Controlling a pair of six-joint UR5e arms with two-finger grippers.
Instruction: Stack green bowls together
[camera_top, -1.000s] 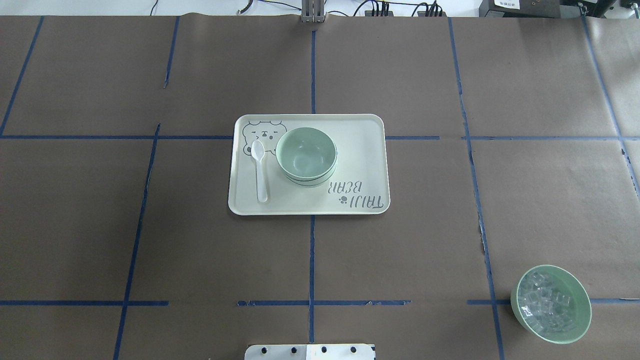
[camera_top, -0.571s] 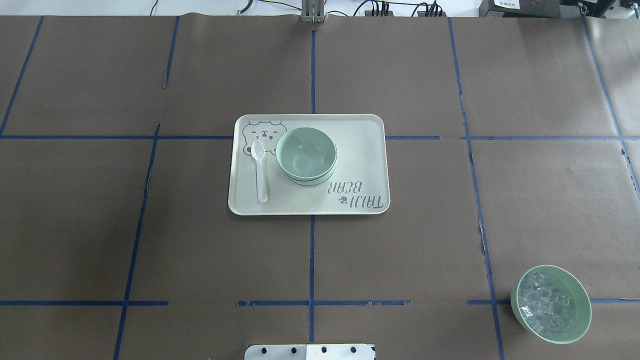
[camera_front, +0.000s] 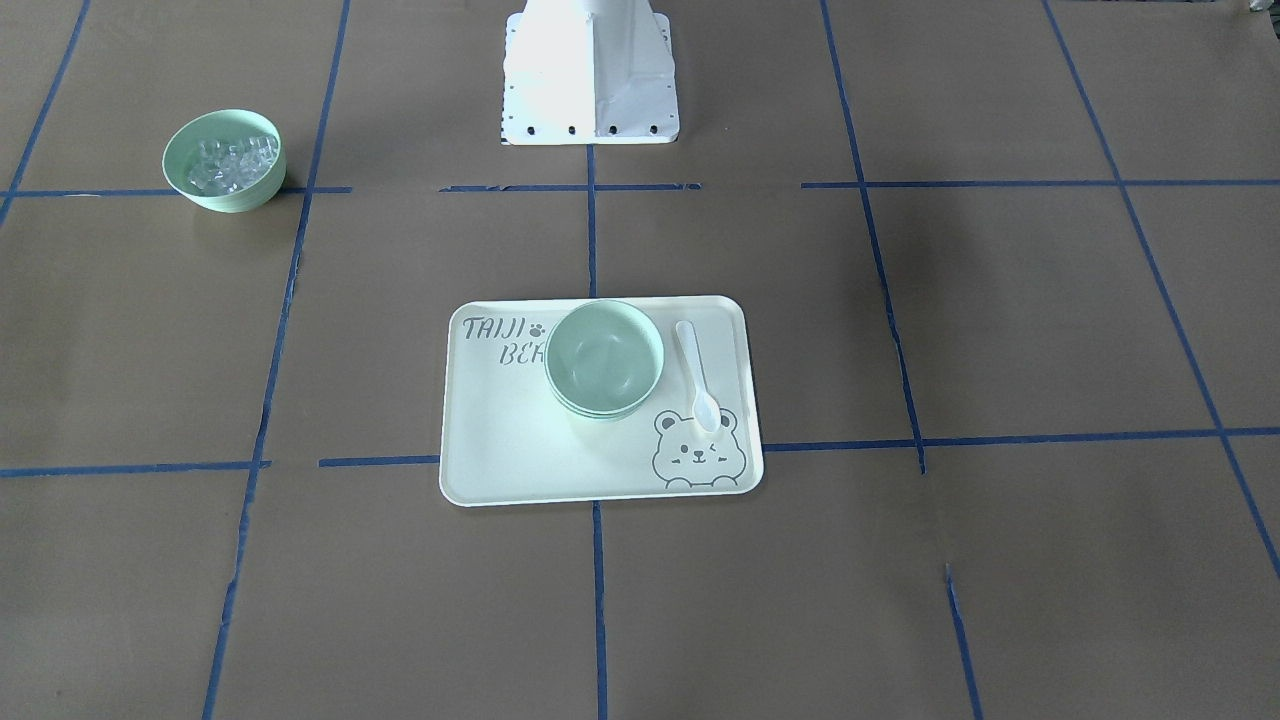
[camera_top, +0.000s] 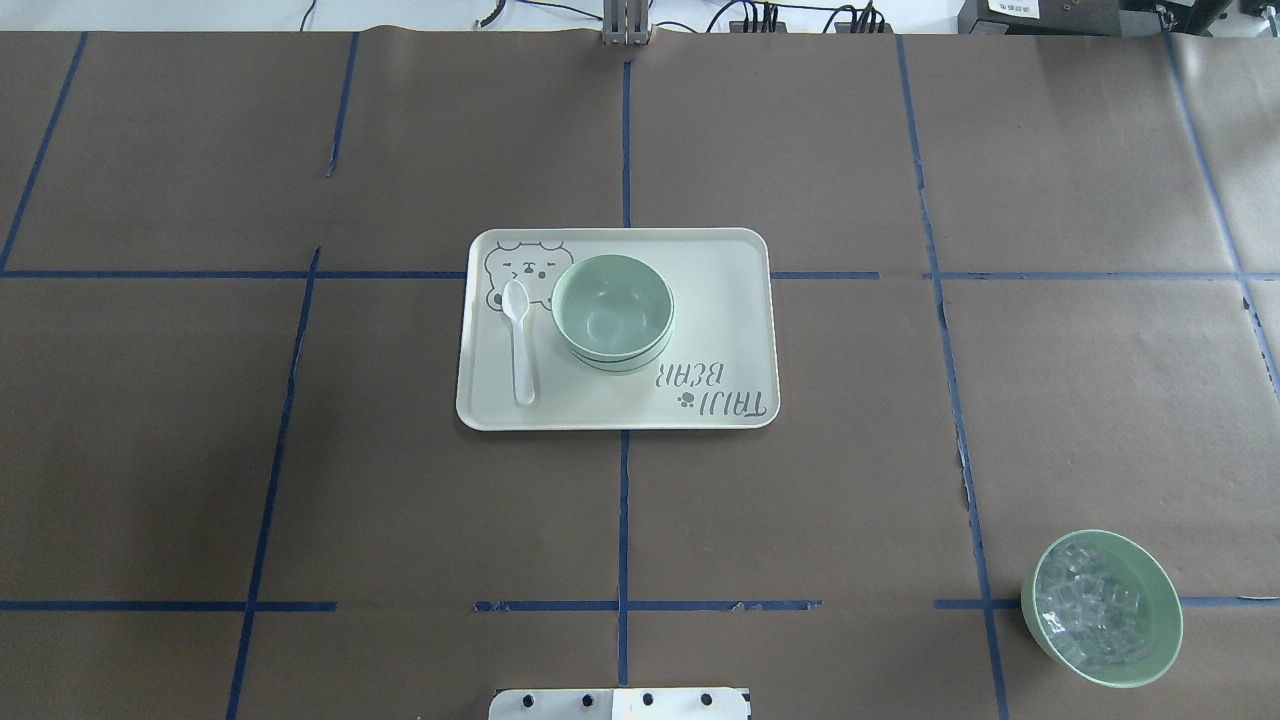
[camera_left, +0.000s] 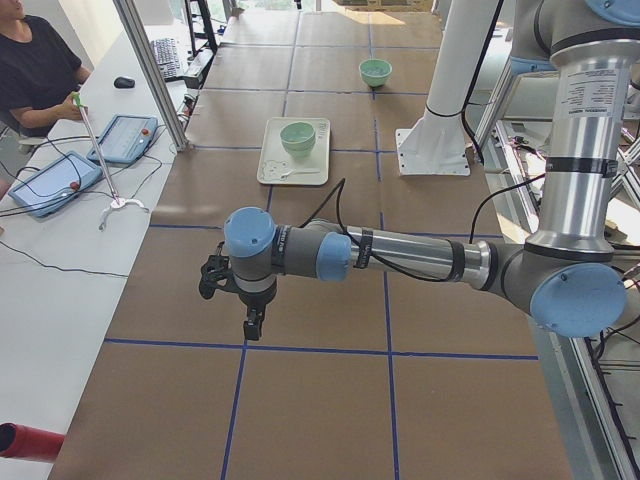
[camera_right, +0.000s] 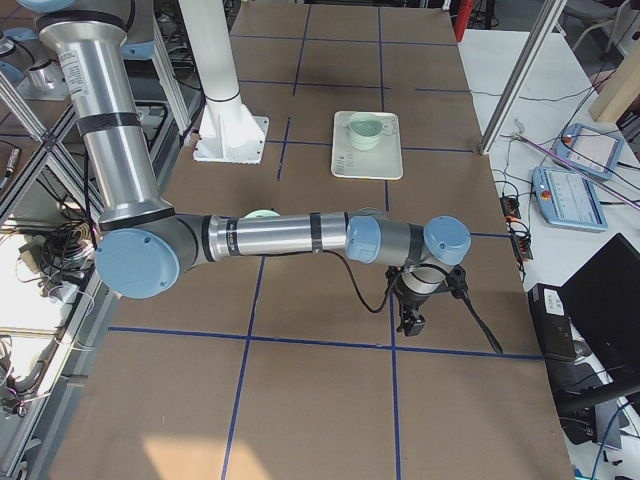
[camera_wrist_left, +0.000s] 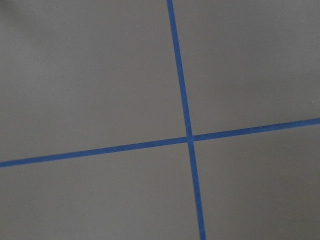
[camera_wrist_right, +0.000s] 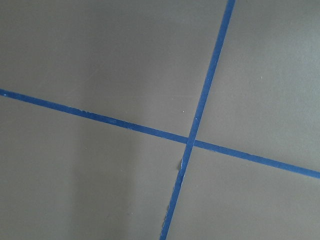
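Note:
The pale mint-green bowls (camera_top: 612, 310) sit nested in one stack on the bear-print tray (camera_top: 720, 300). Only the top bowl's glossy inside and the rims beneath it show. The stack also shows in the front-facing view (camera_front: 604, 358), the left view (camera_left: 298, 136) and the right view (camera_right: 366, 128). My left gripper (camera_left: 253, 325) hangs over bare table far to the left of the tray. My right gripper (camera_right: 410, 322) hangs over bare table far to the right. Both show only in the side views, so I cannot tell whether they are open or shut. The wrist views show only brown paper and blue tape.
A white spoon (camera_top: 520, 340) lies on the tray left of the stack. A green bowl of clear cubes (camera_top: 1102, 607) stands at the near right. The robot's white base (camera_front: 590, 70) stands at the near middle edge. An operator (camera_left: 35, 70) sits at a side table with tablets.

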